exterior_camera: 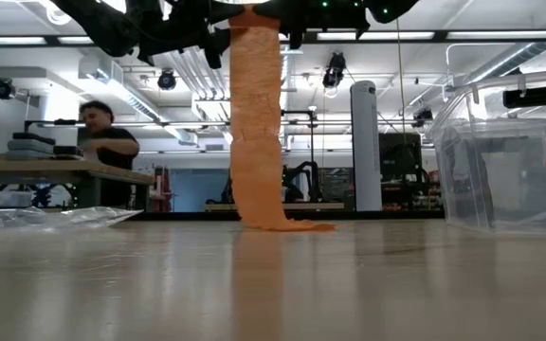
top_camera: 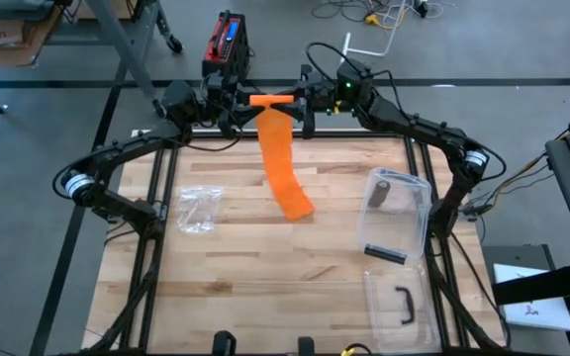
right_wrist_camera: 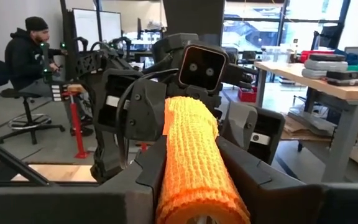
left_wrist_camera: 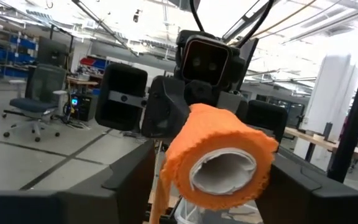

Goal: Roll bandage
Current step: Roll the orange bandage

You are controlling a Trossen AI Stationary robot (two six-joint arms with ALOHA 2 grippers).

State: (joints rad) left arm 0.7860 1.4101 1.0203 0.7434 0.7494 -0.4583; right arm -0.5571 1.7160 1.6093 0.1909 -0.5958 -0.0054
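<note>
Bandage roll: orange roll (top_camera: 268, 100) held in the air above the far edge of the wooden table (top_camera: 285, 287), between the two grippers.
Bandage tail: a loose strip (top_camera: 283, 163) hangs from the roll down to the table, its end lying on the wood near the middle.
Left gripper: (top_camera: 228, 102) at one end of the roll; fingers set wide on either side of it, and whether they press it I cannot tell.
Right gripper: (top_camera: 305, 100) at the other end; fingers closed along the roll's sides, gripping it.
Left wrist view only: the roll's pale hollow core (left_wrist_camera: 224, 172), seen end-on.
Low view only: the strip's folded end (exterior_camera: 282, 224) flat on the table; both grippers cut off at the top.
High and low views: plastic bag (top_camera: 198, 209) near the left edge, clear box (top_camera: 397, 213) near the right edge.
Background: a seated person (right_wrist_camera: 28, 59) at a desk.
</note>
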